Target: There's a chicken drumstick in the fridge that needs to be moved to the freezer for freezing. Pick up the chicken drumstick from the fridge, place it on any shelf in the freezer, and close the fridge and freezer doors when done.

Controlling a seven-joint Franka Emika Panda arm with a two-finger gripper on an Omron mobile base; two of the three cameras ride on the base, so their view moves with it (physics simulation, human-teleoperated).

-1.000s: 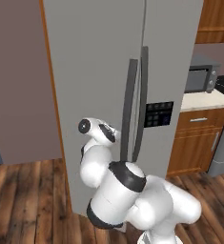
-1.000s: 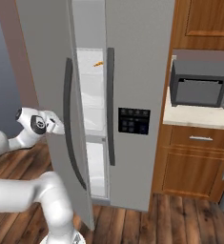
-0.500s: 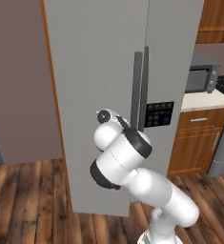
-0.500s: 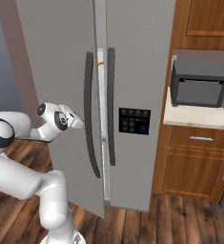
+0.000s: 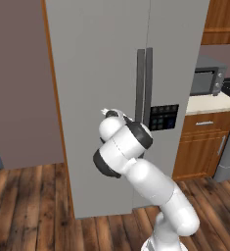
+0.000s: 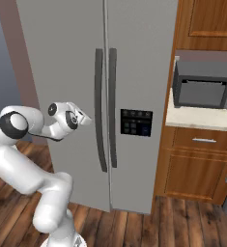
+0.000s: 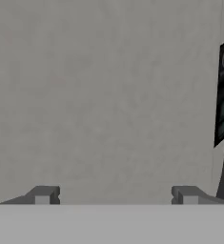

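We are holding the gripper [image 7: 116, 195] up against the left door [image 6: 62, 72] of the fridge [image 5: 116, 59], its jaws spread apart with nothing between them. Both doors are looking shut now, their upright handles [image 6: 106, 108] lying just to the gripper's right. The chicken drumstick is hidden behind the doors, so we cannot tell where it lies.

No readable text; dispenser panel [image 6: 136, 122] markings too blurred.

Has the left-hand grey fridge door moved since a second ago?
Yes. The left-hand grey fridge door has swung shut: its dark handle now stands beside the right door's handle, and the lit gap is gone.
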